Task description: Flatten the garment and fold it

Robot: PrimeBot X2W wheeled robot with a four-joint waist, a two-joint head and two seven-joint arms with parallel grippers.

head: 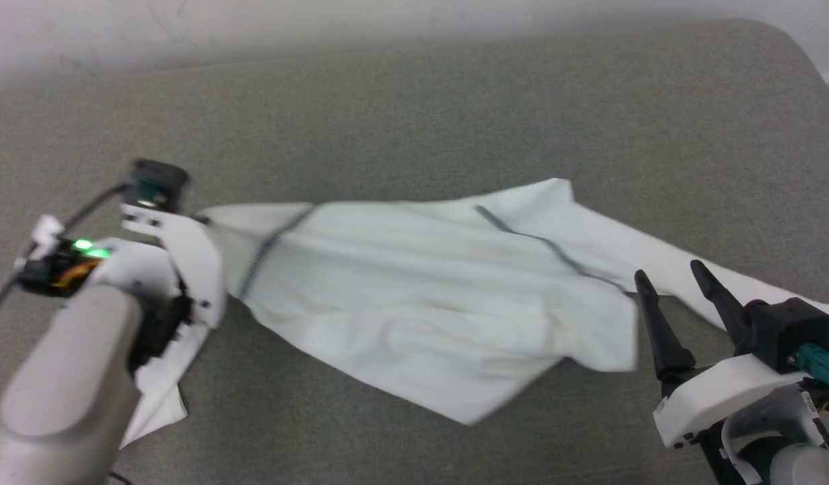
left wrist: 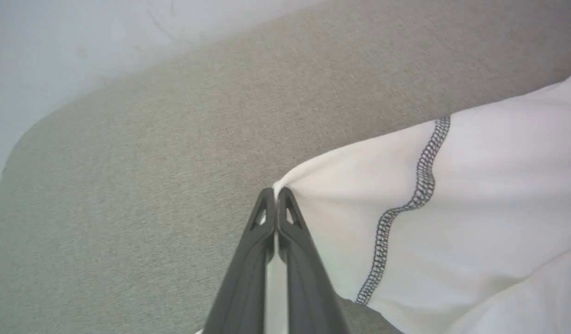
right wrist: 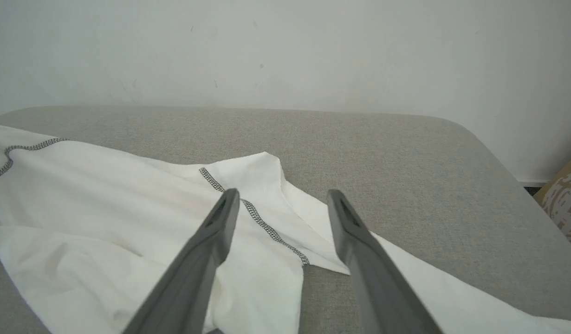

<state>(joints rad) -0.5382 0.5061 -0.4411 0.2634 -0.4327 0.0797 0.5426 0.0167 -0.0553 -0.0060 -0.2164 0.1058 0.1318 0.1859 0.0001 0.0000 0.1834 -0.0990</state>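
Observation:
The garment, white with grey zigzag seams, lies rumpled across the grey padded surface, one sleeve trailing right and one hanging at the lower left. My left gripper is shut on the garment's left edge, white cloth pinched between its dark fingers. In the head view the pale left wrist housing hides those fingertips. My right gripper stands open just off the garment's right side, above the right sleeve. From the right wrist, the open right gripper frames a seam of the garment.
A pale wall runs behind the padded surface. The surface's rounded corner lies to the right, with a brown patterned object beyond it. Bare grey fabric stretches behind the garment and in front of it.

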